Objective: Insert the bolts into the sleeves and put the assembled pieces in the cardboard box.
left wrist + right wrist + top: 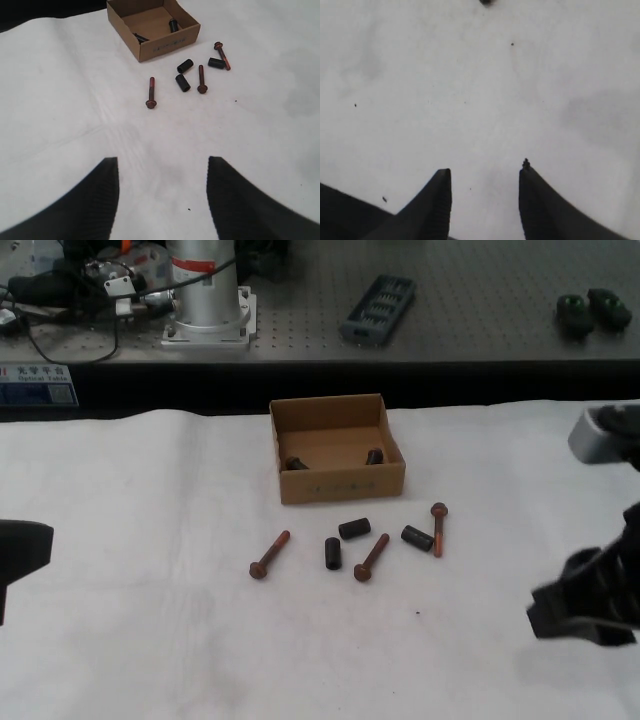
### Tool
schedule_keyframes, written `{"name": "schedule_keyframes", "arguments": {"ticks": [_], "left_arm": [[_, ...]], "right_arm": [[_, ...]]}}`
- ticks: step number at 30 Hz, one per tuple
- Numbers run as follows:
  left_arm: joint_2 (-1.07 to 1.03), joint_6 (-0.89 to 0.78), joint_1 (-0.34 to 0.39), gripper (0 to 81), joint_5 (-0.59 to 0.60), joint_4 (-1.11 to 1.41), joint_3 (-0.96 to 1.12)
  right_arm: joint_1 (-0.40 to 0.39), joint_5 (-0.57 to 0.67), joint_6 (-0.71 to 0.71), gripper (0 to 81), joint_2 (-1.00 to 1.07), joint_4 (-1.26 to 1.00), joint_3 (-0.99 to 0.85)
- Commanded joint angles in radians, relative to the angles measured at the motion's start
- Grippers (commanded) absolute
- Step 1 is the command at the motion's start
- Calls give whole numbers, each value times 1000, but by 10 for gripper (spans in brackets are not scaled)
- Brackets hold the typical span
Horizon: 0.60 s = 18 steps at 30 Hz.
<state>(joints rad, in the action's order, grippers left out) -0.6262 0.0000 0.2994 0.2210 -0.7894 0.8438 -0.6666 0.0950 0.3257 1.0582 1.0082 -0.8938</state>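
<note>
Left gripper hangs spread wide and empty above the white cloth. Ahead of it, close together, lie three bolts and three loose sleeves, all just in front of the cardboard box, which holds two dark pieces. Right gripper is likewise spread and empty over the cloth, off to the bolts' right.

Left gripper: fingers spread apart, nothing between them. Right gripper: fingers parted, nothing held. High view: left arm at left edge, right arm at right edge, well apart.
</note>
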Motion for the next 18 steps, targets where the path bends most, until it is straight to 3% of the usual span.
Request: {"name": "schedule_keyframes", "arguments": {"ticks": [1,8,18], "left_arm": [[5,12,-3,389,-8,-2,3],[5,12,-3,389,-8,3,3],[5,12,-3,389,-8,6,3]], "right_arm": [[5,-19,61,322,36,-115,4],[75,-18,130,260,314,-263,-78],[190,-10,122,260,735,-235,-415]]}}
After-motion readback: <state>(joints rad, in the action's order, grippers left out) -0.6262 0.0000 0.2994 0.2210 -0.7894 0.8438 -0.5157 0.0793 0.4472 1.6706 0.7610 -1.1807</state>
